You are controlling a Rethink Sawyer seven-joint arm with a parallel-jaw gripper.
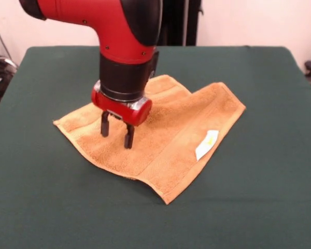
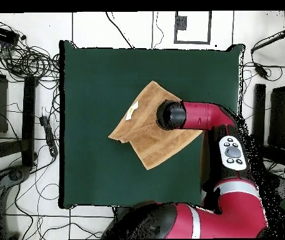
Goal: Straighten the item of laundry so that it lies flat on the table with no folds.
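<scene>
The orange-tan towel (image 1: 166,129) lies spread on the dark green table (image 1: 259,197), with woven bands and a white label (image 1: 206,143) near its right front edge. Its front edge lifts in a slight ripple, and the far part shows a notch where an upper layer seems folded over. My gripper (image 1: 116,134) hangs straight down over the towel's left part, fingers (image 1: 104,124) apart and empty, tips just above or touching the cloth. In the overhead view the towel (image 2: 146,128) lies mid-table and the arm's wrist covers the gripper (image 2: 170,115).
Green cloth shows on all sides of the towel. Cables, stands and equipment (image 2: 20,56) lie on the floor around the table in the overhead view. The arm (image 2: 214,125) reaches in from the table's robot side.
</scene>
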